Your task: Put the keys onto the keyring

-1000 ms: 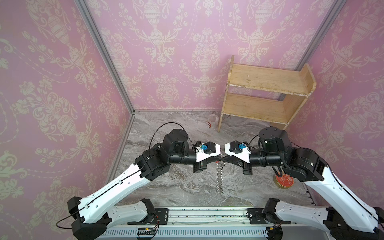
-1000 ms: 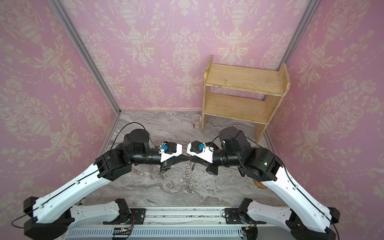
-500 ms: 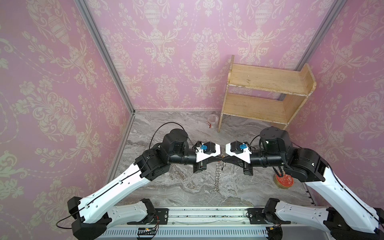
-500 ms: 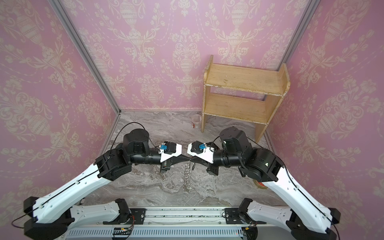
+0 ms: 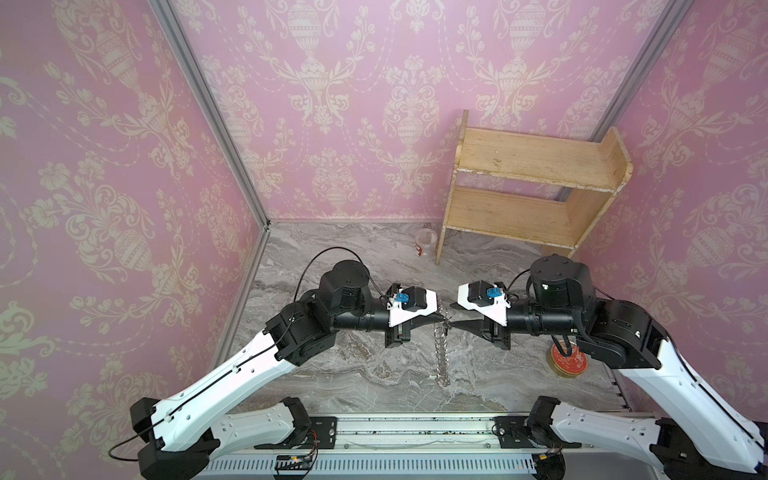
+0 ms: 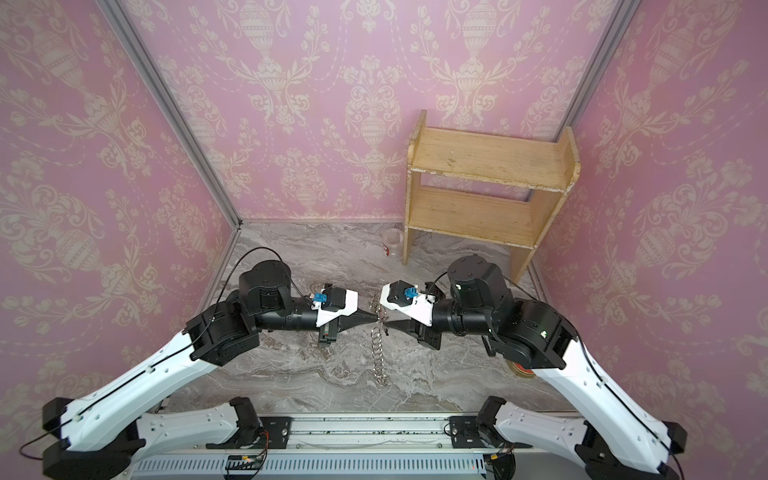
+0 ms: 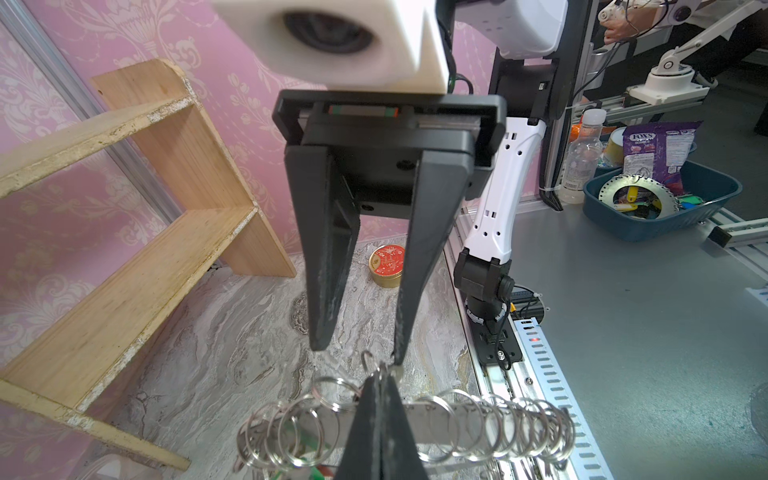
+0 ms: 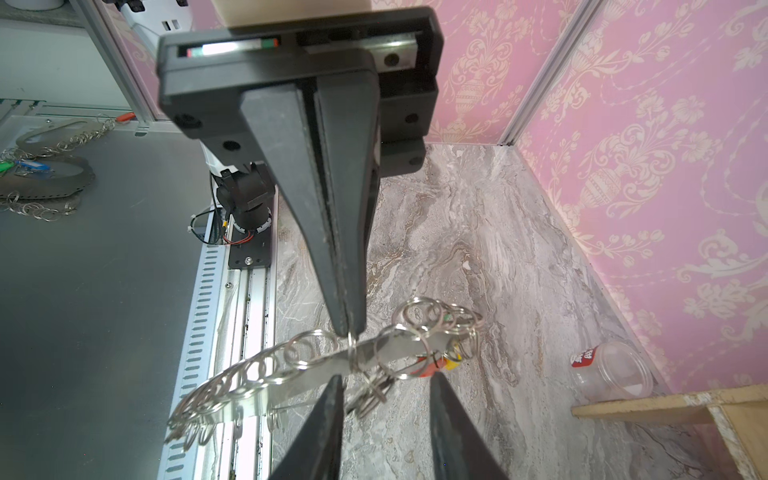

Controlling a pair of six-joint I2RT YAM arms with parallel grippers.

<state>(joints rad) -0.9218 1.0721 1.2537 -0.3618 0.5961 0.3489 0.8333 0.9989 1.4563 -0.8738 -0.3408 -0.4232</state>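
The keyring [image 5: 440, 353] is a flat grey strap strung with several silvery rings, and it hangs over the marble floor in both top views [image 6: 378, 353]. My left gripper [image 7: 380, 372] is shut on one small ring at the keyring's upper part [image 8: 353, 349]. Opposite it my right gripper [image 8: 386, 378] stands open, its fingertips [image 7: 399, 359] close to that ring and holding nothing. The keys show only as little tags among the rings at one end: red and yellow [image 8: 436, 362], and green [image 7: 311, 446]. In a top view the two grippers meet tip to tip, left [image 5: 441, 321] and right [image 5: 456, 323].
A wooden two-shelf rack [image 5: 532, 187] stands at the back right, with a clear plastic cup [image 5: 424, 243] beside its leg. A round red-lidded tin [image 5: 565, 359] sits under my right arm. Pink walls close in the left, back and right sides.
My right gripper has opened, letting go of the ring it pinched, and drawn back a little. My left gripper stays shut on the keyring, whose chain has swung slightly.
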